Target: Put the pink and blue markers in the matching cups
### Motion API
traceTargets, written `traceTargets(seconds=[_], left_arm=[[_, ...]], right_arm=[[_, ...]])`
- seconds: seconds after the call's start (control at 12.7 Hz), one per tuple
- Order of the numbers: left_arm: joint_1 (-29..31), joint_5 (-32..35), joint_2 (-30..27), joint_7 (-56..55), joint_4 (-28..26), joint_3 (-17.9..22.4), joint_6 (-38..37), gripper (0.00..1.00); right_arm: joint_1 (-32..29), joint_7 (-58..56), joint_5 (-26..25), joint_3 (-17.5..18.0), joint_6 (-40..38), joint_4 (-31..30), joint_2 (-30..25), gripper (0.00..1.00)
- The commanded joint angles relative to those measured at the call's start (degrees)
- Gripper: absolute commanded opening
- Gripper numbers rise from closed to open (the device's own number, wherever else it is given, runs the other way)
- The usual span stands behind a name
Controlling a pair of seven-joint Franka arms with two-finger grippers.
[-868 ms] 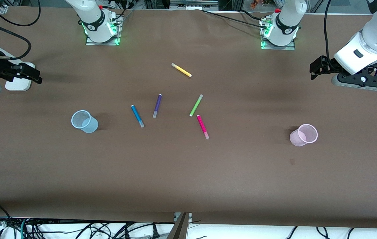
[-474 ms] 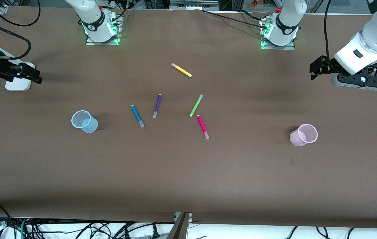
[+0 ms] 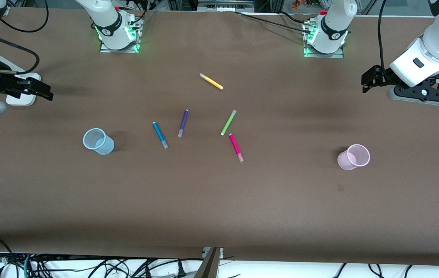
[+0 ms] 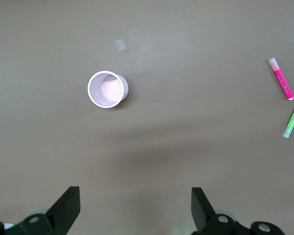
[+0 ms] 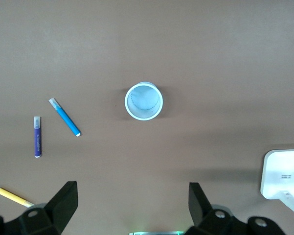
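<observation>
The blue marker (image 3: 160,135) and the pink marker (image 3: 236,147) lie flat mid-table. The pale blue cup (image 3: 98,141) stands upright toward the right arm's end, and the pale pink cup (image 3: 353,157) stands upright toward the left arm's end. Both cups look empty. My left gripper (image 3: 370,81) is open and empty, up over bare table at its own end. Its wrist view shows the gripper (image 4: 135,208), the pink cup (image 4: 107,88) and the pink marker (image 4: 281,85). My right gripper (image 3: 38,89) is open and empty. Its wrist view shows the gripper (image 5: 132,205), the blue cup (image 5: 144,101) and the blue marker (image 5: 64,117).
A purple pen (image 3: 182,123) lies beside the blue marker. A lime-green pen (image 3: 228,122) lies just by the pink marker's tip. A yellow pen (image 3: 211,81) lies farther from the front camera. A white device (image 3: 20,98) sits under the right gripper. A small square mark (image 3: 340,188) is near the pink cup.
My right gripper has shifted slightly toward the middle of the table. The left arm, markers and cups have barely moved.
</observation>
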Motion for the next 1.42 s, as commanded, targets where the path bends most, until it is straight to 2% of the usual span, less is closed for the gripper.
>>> traceTargets(seconds=[0.0, 0.32, 0.55, 0.63, 0.79, 1.03, 1.18, 1.34], left_arm=[[0.47, -0.38, 0.37, 0.47, 0.90, -0.18, -0.20, 1.00], [6.97, -2.65, 3.00, 9.67, 2.22, 0.25, -0.11, 1.00], [7.68, -2.66, 2.65, 8.21, 2.31, -0.09, -0.99, 1.00], [7.50, -2.66, 2.48, 4.46, 2.31, -0.53, -1.25, 1.00], [7.06, -2.66, 2.56, -8.96, 2.22, -4.90, -2.31, 1.00], [6.80, -2.75, 5.18, -20.77, 2.40, -12.46, -1.35, 1.00], [6.54, -2.75, 9.48, -30.67, 2.49, -18.17, 4.15, 1.00], [6.36, -2.75, 13.88, -38.69, 2.40, -21.00, 10.14, 1.00]], right_arm=[[0.88, -0.15, 0.99, 0.62, -0.28, 1.42, 3.47, 1.00], [6.94, -0.06, 1.08, 0.63, 2.00, 1.60, 7.58, 1.00], [12.47, -0.05, 0.99, 0.63, 6.91, 1.60, 13.74, 1.00], [13.54, 0.03, 1.07, 0.63, 8.93, 1.60, 15.41, 1.00], [15.65, -0.15, 0.99, 0.63, 12.63, 1.60, 18.57, 1.00], [19.34, -0.15, 0.37, 0.63, 18.77, 1.33, 23.49, 1.00], [21.27, -0.06, 0.20, 0.63, 24.56, 0.72, 27.62, 1.00], [22.42, 0.03, 0.11, 0.54, 28.18, -0.42, 29.57, 1.00]])
